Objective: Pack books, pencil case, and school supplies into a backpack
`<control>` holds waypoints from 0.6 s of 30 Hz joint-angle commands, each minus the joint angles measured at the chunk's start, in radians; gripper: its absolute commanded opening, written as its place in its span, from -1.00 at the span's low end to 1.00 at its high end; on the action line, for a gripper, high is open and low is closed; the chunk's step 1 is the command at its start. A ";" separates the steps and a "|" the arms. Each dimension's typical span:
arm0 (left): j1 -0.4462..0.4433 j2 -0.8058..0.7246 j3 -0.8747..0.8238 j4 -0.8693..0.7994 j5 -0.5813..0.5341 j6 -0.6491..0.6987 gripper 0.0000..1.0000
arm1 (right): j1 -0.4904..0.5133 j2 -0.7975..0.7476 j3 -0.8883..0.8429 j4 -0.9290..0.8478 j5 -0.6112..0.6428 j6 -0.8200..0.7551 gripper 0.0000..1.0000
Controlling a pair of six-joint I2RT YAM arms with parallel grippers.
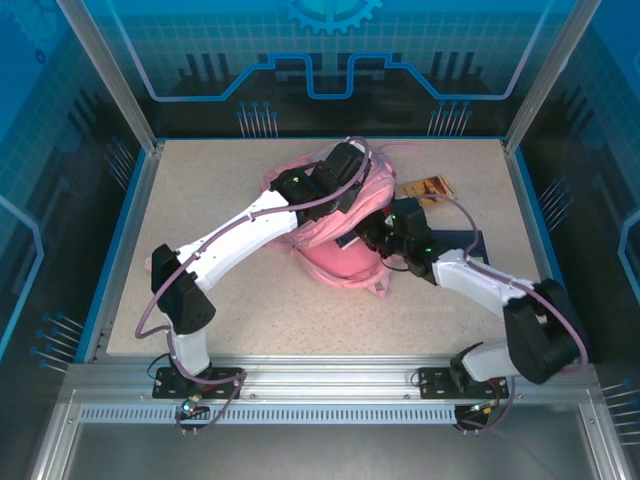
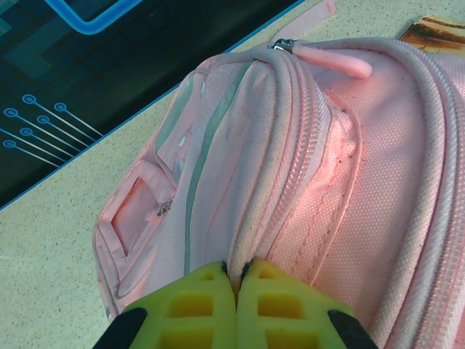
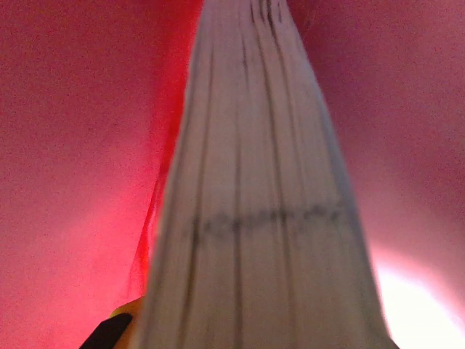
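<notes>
While pinching soft pink fabric backpack (image 2: 378, 182) with left gripper (image 2: 236, 270), clamps thin pale-edged book (image 3: 254, 218) with right gripper (image 1: 378, 240), four o'clock side.

Three cameras: one fixed overhead view and two wrist views close to the backpack.

The top external camera looks down and forward from above and behind the arm bases. It is far enough back to take in the whole table (image 1: 200, 200), both arms and the pink backpack (image 1: 340, 262). The left wrist camera sits just behind the left gripper (image 2: 235, 270) and looks along its fingers at close range, across the backpack's outer side and zipper rim toward the table's edge. The right wrist camera looks from within pink fabric, very near and blurred, straight along the page edges of a book (image 3: 254, 218). The overhead and left wrist views share the backpack's outside and the tan-orange book (image 1: 428, 187) beside it.
</notes>
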 commanded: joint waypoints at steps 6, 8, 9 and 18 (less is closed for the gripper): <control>-0.004 -0.066 0.075 0.060 -0.064 -0.043 -1.00 | 0.031 0.351 0.247 0.258 0.028 0.116 -0.54; 0.002 -0.061 0.071 0.056 -0.068 -0.044 -1.00 | 0.034 0.431 0.297 0.281 -0.018 0.129 -0.24; 0.007 -0.058 0.069 0.048 -0.070 -0.046 -1.00 | 0.034 0.458 0.313 0.291 -0.044 0.138 -0.08; 0.067 -0.059 -0.025 0.044 -0.038 -0.082 -1.00 | 0.017 0.323 0.148 0.205 -0.132 0.137 0.17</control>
